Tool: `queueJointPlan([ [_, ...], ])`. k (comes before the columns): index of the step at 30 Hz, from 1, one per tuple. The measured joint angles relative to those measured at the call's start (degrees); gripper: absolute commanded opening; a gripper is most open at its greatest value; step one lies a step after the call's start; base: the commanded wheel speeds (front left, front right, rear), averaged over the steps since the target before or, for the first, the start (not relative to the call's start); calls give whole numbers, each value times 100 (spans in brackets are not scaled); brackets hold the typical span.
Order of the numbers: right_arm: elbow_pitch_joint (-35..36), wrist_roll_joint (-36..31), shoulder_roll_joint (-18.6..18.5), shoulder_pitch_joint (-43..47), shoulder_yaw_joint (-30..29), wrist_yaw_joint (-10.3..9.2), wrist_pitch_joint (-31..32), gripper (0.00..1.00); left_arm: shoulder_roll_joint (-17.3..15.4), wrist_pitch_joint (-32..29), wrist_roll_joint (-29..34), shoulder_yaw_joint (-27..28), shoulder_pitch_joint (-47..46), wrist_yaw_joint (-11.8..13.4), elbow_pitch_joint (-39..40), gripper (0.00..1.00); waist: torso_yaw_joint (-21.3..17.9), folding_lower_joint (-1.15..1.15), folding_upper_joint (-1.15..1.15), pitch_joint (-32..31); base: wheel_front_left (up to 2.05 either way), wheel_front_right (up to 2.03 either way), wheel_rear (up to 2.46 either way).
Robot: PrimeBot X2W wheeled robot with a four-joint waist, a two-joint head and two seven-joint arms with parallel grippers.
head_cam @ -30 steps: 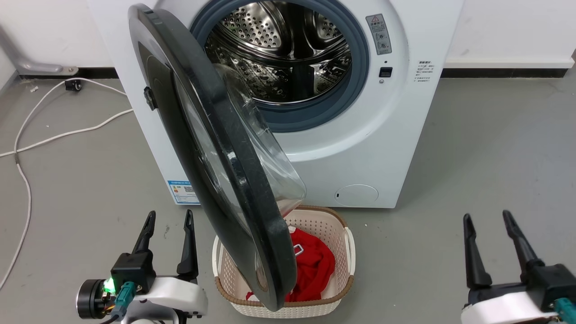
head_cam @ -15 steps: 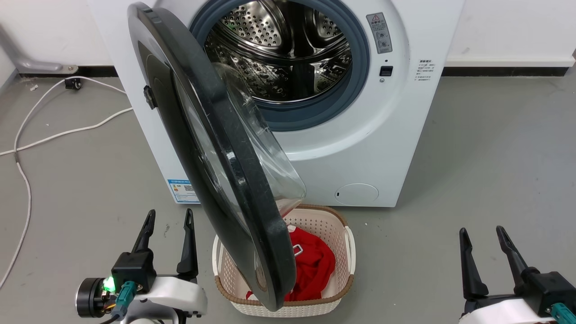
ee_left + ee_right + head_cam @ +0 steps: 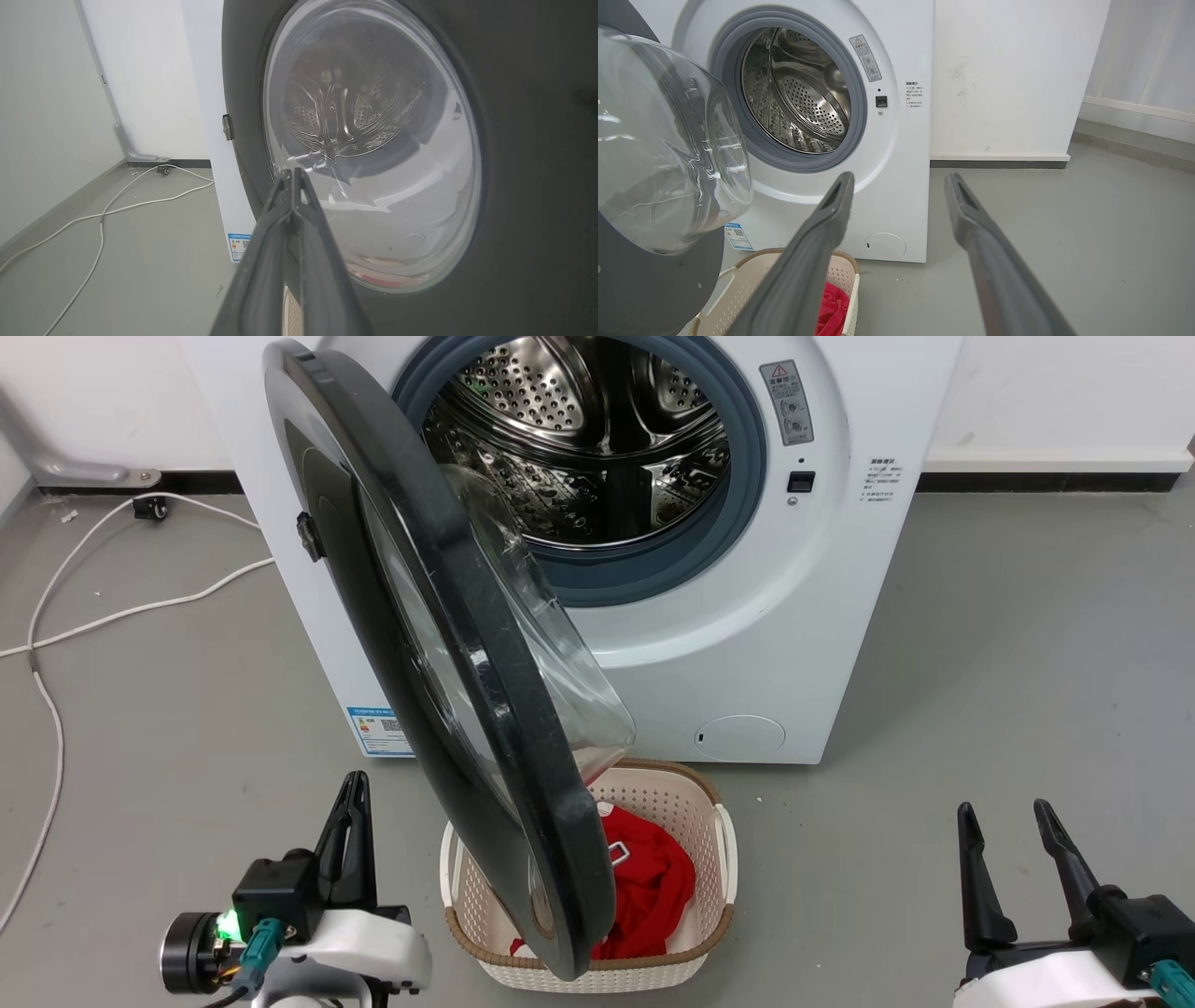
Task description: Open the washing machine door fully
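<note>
A cream basket (image 3: 674,800) holding a red garment (image 3: 653,896) sits on the grey floor (image 3: 1027,663), white cable (image 3: 140,610) well apart.

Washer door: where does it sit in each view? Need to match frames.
Head view: door, edge-on, centre-left, top to bottom.
Left wrist view: door, outer face with glass, centre and right.
Right wrist view: door, inner glass bowl, left edge.
Shared landmark: blue label low on the washing machine's front corner.
</note>
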State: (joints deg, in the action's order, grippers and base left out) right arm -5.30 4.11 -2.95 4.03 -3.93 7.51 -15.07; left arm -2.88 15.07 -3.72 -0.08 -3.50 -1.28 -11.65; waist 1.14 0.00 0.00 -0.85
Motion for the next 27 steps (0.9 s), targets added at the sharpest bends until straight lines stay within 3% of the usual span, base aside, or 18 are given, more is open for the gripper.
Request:
queueJointPlan([
  [8, 16, 3, 0, 1, -14, 0, -1, 100, -1, 0, -65, -56, -226, 85, 770, 0, 43, 0, 0, 19, 0, 0, 0],
  [19, -18, -5, 0, -23, -31, 0, -1, 100, 0, 2, 62, -203, -767, 233, 3175, 0, 65, 0, 0, 22, 0, 0, 0],
  [27, -57, -2, 0, -29, -53, 0, -1, 100, 0, 8, 104, -876, -990, 185, 4610, 0, 28, 0, 0, -21, 0, 0, 0],
])
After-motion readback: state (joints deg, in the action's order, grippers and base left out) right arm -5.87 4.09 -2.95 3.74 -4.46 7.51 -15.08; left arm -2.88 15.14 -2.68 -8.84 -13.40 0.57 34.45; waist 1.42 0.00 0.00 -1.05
